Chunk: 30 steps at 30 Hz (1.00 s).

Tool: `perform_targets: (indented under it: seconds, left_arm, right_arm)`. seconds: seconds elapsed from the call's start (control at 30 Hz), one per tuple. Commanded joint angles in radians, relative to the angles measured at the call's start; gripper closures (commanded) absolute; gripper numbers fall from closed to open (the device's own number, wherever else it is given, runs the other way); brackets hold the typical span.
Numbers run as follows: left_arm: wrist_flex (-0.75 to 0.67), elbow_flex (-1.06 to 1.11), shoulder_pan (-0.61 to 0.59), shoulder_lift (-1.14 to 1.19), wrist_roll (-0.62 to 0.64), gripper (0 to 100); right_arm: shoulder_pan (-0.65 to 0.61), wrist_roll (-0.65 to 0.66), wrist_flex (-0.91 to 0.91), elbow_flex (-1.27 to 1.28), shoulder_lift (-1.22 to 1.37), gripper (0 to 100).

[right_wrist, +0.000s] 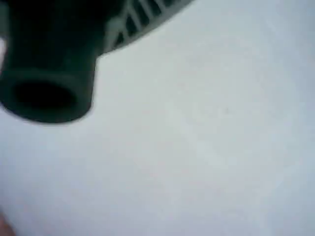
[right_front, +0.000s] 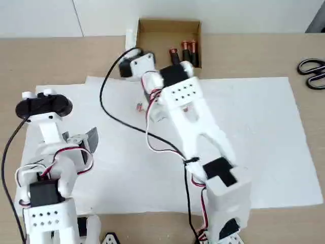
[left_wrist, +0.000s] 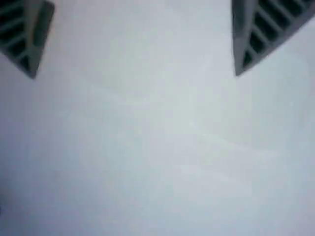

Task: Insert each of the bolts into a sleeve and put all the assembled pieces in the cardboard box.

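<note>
Black sleeve (right_wrist: 47, 64) sits clamped in the right gripper (right_wrist: 110, 37), hollow end facing its camera, and the small copper bolt (right_front: 139, 107) lies on the paper (right_front: 254, 142) just beside this arm, far nearer to it than to the left gripper (left_wrist: 135, 42), which hangs with jaws spread wide.

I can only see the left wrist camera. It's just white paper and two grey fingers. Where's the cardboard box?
Observer: The cardboard box sits at the table's far edge, just beyond the white paper.
Operator: Is anything in it?
Observer: Yes, a few assembled pieces lie toward its right side in the high view.
Operator: What's the other arm got?
Observer: The right gripper holds a black sleeve above the paper.
</note>
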Motion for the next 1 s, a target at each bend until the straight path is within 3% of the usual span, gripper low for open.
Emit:
perform_targets:
  seconds: [0.0,0.17,0.43,0.6,0.8,0.97]
  left_arm:
    - [-0.037,-0.127,0.018,0.146,0.009,75]
    - [-0.035,-0.326,0.158,0.453,0.077,76]
    - [-0.110,-0.641,0.318,0.887,0.414,76]
    - [-0.183,-0.654,0.376,1.049,0.448,76]
    - [-0.313,-0.659,0.407,1.163,0.829,76]
    - [-0.393,-0.659,0.414,1.247,0.927,76]
  right_arm:
    - [0.045,0.003,0.015,-0.049,-0.127,99.5]
    - [0.077,0.002,0.015,0.025,-0.200,99.5]
    - [0.143,0.000,0.012,0.130,-0.278,99.5]
    - [0.147,0.000,0.012,0.147,-0.286,99.5]
    - [0.145,0.000,0.010,0.147,-0.282,99.5]
    - [0.143,0.000,0.005,0.147,-0.282,99.5]
